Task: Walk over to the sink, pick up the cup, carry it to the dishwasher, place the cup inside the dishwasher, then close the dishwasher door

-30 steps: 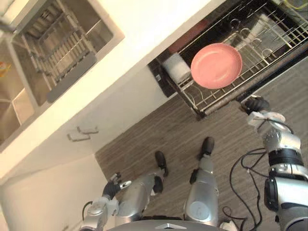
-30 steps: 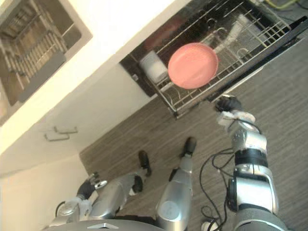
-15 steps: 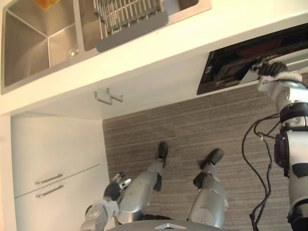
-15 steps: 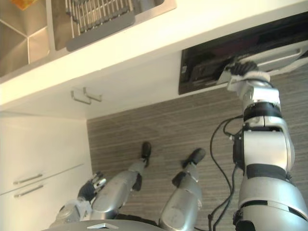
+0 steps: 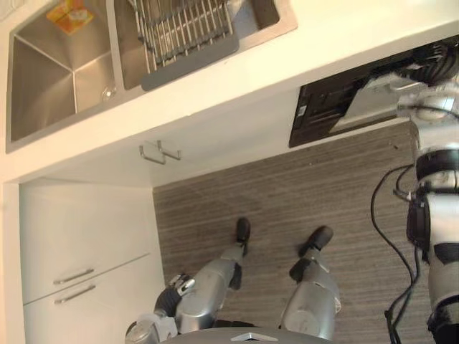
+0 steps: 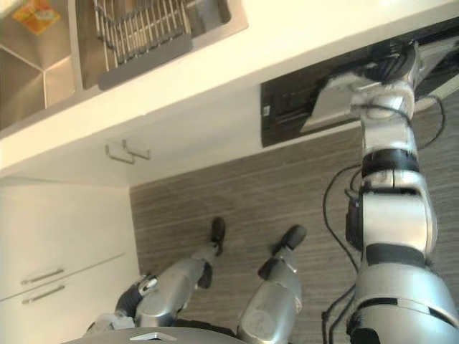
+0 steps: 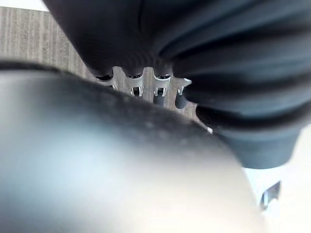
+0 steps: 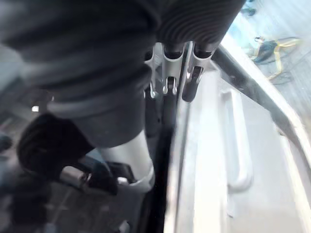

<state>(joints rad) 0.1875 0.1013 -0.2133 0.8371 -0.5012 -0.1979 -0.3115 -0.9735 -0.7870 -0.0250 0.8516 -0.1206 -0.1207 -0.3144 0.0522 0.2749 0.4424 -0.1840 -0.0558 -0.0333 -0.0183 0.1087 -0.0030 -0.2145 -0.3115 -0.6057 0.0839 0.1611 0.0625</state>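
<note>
Two hands, two postures. My right hand (image 6: 393,66) lies against the upper edge of the dishwasher door (image 5: 367,107), fingers (image 8: 167,73) straight and side by side on the silver panel, gripping nothing. The door stands nearly shut, a dark wedge of the dishwasher (image 5: 319,111) open beside it. My left hand (image 5: 176,290) hangs low over the floor (image 5: 287,186), fingers loose and empty. Where the cup is I cannot tell. The sink (image 5: 43,86), wire rack (image 5: 183,29) inside, lies well apart to the left.

The steel sink (image 5: 43,100) (two basins side by side) is set into the left part of the counter (image 5: 344,36). Under the counter's right end the dishwasher (image 5: 319,115) shows a dark gap, its grey door (image 5: 367,107) tilted, not fully shut.
</note>
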